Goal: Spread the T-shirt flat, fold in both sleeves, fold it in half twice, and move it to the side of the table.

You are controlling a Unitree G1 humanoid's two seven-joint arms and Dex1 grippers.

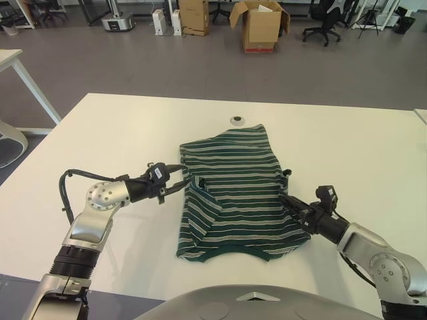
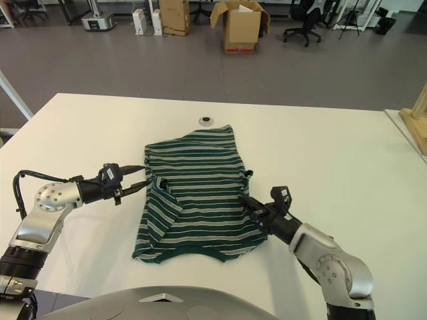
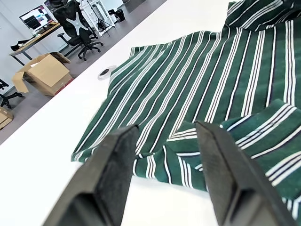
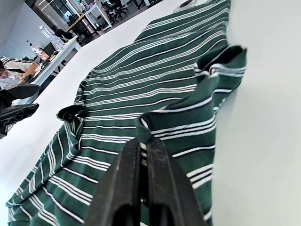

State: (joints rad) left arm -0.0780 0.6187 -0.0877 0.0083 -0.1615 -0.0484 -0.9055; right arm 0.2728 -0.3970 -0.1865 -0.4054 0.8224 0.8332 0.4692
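- Lying near the middle of the white bench [image 1: 100,133], the green striped T-shirt [image 1: 233,193] is spread mostly flat. Its long axis runs away from the robot, and its far end is close to a small round disc [image 1: 238,120].
- The left claw [image 1: 181,178] sits at the shirt's left edge, about halfway along its length, and is released. In the left wrist view its fingers [image 3: 113,160] stand apart, with a turned-over flap of striped cloth just ahead of the gap.
- The right claw [image 1: 290,201] is at the shirt's right edge, a little nearer the robot than the left one. It is clenched on a raised fold of the T-shirt, and the right wrist view shows its tips pressed together with cloth pinched at them.
- The shirt's body lies inward from both claws, to the right of the left one and to the left of the right one. Any sleeve fold must therefore carry cloth across the long axis toward the centre line.
- This looks like the sleeve-folding stage, with both halving folds not yet done.
- Only the right arm has a hold, so it seems better placed to fold first. The left claw would have to advance and close on the flap.
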